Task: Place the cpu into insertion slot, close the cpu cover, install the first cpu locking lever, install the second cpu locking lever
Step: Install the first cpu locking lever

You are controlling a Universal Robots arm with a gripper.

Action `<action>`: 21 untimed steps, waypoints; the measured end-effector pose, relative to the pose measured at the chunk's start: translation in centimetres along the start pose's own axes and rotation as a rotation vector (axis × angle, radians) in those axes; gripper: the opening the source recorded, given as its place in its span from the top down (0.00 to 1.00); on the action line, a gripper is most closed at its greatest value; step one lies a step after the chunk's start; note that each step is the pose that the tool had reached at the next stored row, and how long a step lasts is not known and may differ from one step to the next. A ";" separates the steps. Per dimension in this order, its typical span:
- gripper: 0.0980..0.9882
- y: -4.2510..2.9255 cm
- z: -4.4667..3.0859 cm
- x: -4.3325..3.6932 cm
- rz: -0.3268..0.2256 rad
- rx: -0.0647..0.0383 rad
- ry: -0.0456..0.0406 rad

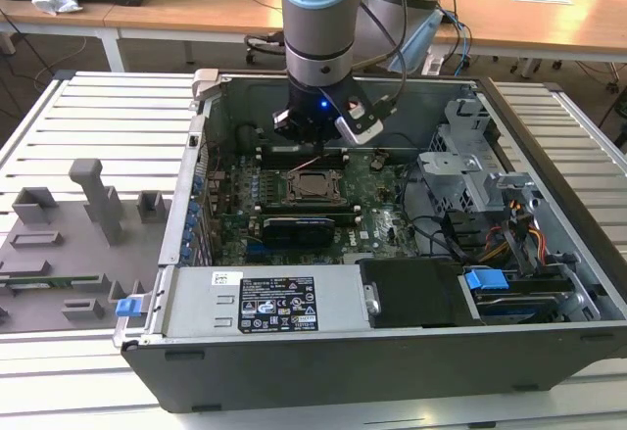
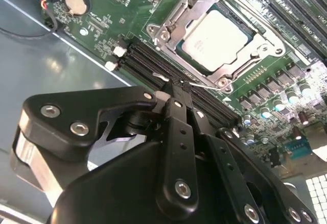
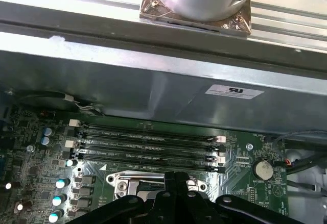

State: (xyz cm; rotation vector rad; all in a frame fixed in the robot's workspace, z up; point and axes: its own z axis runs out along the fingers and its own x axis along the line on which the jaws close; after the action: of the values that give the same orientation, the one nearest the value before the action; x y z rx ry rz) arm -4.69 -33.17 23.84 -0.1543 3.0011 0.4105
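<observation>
Gripper (image 2: 176, 89) jaws together, tips at the thin wire locking lever (image 2: 207, 84) just beside the insertion slot (image 2: 244, 26). Cpu (image 2: 217, 38) seated, cpu cover (image 2: 168, 25) down over it, so lever stage, judged. Hooking calls for a fine press down and sideways. Beyond: green motherboard (image 2: 107, 35), open computer case (image 1: 294, 371), slatted table (image 1: 108, 107), wooden desks (image 1: 196, 4).

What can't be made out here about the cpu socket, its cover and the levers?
1. Second wrist view: whether the black gripper, fingers together, pinches the thin wire lever; the gripper itself hides the contact.
2. First wrist view: most of the silvery metal cpu cover frame, hidden behind the gripper and cut off by the picture edge.
3. Exterior view: whether any lever is latched beside the pale square cpu; too small.
</observation>
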 end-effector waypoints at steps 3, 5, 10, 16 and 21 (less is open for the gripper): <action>0.99 -0.11 0.42 0.10 0.006 0.002 -0.0020; 0.99 0.00 0.83 0.13 0.009 0.003 -0.0028; 0.99 0.50 1.59 0.14 0.014 0.008 -0.0039; 0.99 0.56 2.04 -0.24 0.021 0.019 -0.0048; 0.99 0.54 2.23 -0.08 0.017 0.025 -0.0345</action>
State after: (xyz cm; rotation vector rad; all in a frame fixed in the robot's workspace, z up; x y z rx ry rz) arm -4.47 -32.04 21.86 -0.1190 2.9741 0.3728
